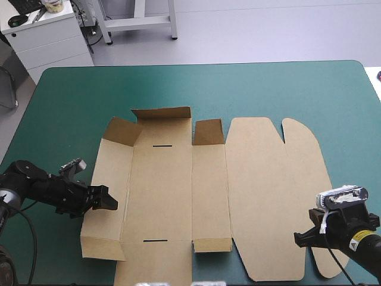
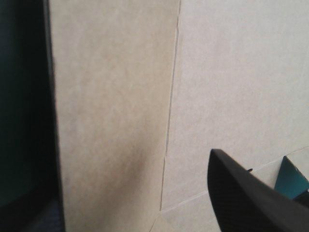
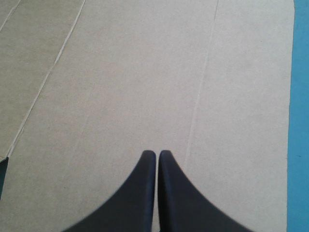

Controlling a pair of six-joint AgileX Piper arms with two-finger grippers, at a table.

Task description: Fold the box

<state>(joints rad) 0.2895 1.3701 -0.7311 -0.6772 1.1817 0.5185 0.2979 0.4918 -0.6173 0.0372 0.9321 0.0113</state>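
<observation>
Fingers [image 3: 140,198] of the right gripper [image 1: 299,238] are pressed together in a pointed arch, holding nothing. They sit over the box [image 1: 196,196], a flat cut sheet of matt brown board scored with straight creases, which lies mid-desk with its long axis left to right and its round-lobed lid panel toward the right. Only the high view shows its far flaps tilted up, while the left wrist view shows the left gripper [image 1: 109,201] spread wide at the box's left edge, with the teal-green desk [image 1: 286,89] beside it.

box [image 1: 161,196], near edge cut off
</observation>
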